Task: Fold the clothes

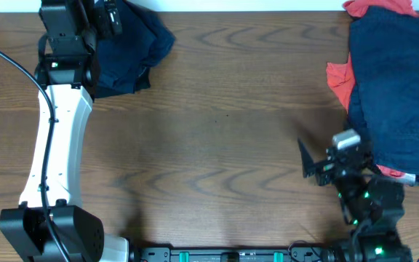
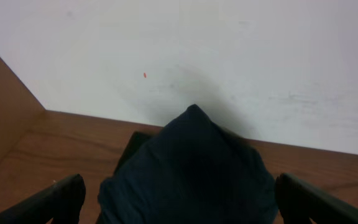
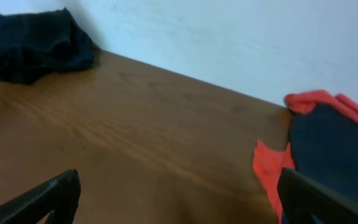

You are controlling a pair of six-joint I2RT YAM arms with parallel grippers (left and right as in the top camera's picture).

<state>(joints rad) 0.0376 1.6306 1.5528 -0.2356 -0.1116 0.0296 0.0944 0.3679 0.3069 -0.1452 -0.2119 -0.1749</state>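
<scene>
A crumpled dark navy garment [image 1: 133,51] lies at the table's far left corner. My left gripper [image 1: 110,20] is over it, open; in the left wrist view the navy fabric [image 2: 191,168] bulges up between the two wide-apart fingers [image 2: 182,208]. A pile of clothes lies at the right: navy shorts [image 1: 398,87] on top of red-orange pieces [image 1: 338,76]. My right gripper [image 1: 308,166] is open and empty, high over bare table just left of the pile. In the right wrist view its fingers [image 3: 182,202] frame wood, with the pile [image 3: 334,149] at right.
A white wall [image 2: 229,56] runs along the table's far edge just behind the left garment. The left arm's white link [image 1: 49,145] stretches along the table's left side. The right arm's base [image 1: 373,218] stands at the front right. Bare brown wood [image 1: 224,124] lies between the two garments.
</scene>
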